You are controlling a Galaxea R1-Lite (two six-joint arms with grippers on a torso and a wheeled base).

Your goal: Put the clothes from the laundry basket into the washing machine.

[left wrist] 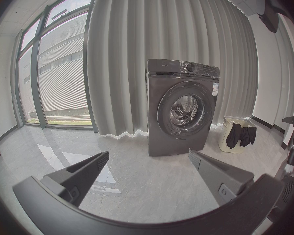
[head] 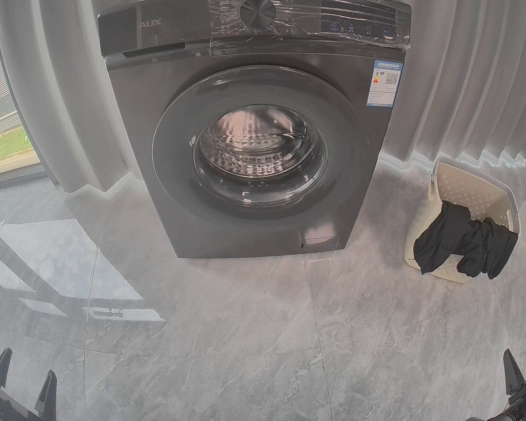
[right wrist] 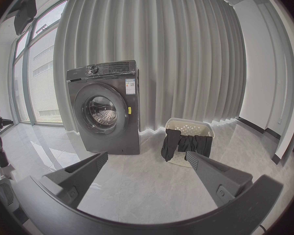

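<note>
Squarely ahead on the grey tiled floor [head: 228, 334] stands the washing machine [head: 257, 147], its round front door [head: 260, 153] facing the robot and looking shut, with the steel drum visible through the glass. To the machine's right, a little apart from it and close to the pale curtain [head: 479, 65], sits the cream laundry basket [head: 473, 191], its open mouth tipped towards the robot. The clothes [head: 464, 244], a dark garment, lie draped over the basket's near rim. Their long axis runs along that rim, side to side, and the ends hang down over the outside of the front wall, the left end reaching lowest.

Both arms are low and near the robot, well apart from the machine and the basket. The left jaws stand wide apart with nothing between them, fingertips [head: 47, 384] pointing forward and slightly down, away over the floor. The right jaws are likewise apart and hold nothing, fingertips [head: 510, 368] aimed the same way. A window [left wrist: 55, 69] lies to the left of the curtain.
</note>
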